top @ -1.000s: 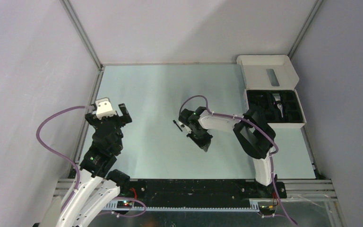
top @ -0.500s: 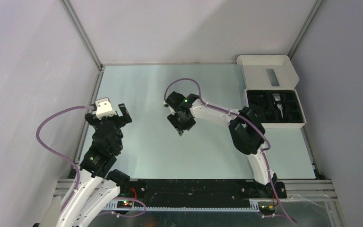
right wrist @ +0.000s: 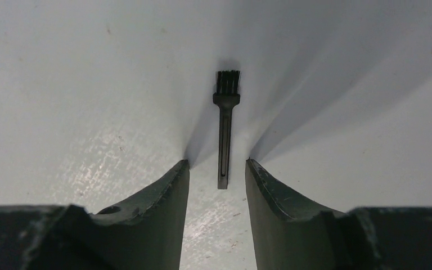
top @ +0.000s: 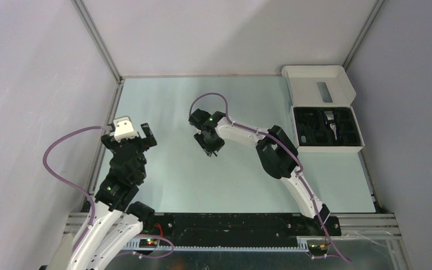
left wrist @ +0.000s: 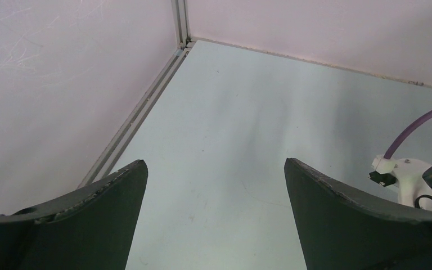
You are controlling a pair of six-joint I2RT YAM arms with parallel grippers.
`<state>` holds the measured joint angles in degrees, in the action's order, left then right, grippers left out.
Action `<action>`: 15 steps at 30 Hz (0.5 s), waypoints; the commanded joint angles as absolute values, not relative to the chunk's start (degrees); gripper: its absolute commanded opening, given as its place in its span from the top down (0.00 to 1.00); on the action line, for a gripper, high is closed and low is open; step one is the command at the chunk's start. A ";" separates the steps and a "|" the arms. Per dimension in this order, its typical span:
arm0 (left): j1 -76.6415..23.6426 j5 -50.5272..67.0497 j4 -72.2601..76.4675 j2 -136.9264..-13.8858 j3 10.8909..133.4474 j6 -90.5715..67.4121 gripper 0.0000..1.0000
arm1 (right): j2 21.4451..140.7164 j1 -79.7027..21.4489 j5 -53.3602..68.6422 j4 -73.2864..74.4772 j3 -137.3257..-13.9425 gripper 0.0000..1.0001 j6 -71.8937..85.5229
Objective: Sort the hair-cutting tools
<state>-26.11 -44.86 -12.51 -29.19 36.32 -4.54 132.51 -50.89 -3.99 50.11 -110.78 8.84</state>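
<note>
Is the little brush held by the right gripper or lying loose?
Loose: the brush lies flat on the table, untouched between the right gripper's open jaws.

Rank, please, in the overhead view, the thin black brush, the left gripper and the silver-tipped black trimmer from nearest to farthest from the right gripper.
1. The thin black brush: lying between the open fingers of the right gripper.
2. The left gripper: off to the left side.
3. The silver-tipped black trimmer: farthest, seated in the white box on the right.
</note>
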 commanded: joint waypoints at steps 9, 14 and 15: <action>-25.58 -45.63 -10.28 -28.89 35.71 -4.57 0.02 | 139.29 -51.17 -5.46 58.03 -116.72 0.70 9.37; -25.58 -45.54 -10.28 -28.92 35.73 -4.57 0.02 | 139.12 -51.14 -3.91 61.17 -113.06 0.80 9.21; -25.53 -45.53 -10.26 -28.92 35.75 -4.57 0.02 | 138.49 -51.08 -3.75 61.21 -112.08 0.84 9.13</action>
<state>-26.06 -44.86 -12.51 -29.19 36.32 -4.54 136.11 -51.20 -3.97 55.37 -116.25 9.43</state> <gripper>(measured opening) 0.985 0.214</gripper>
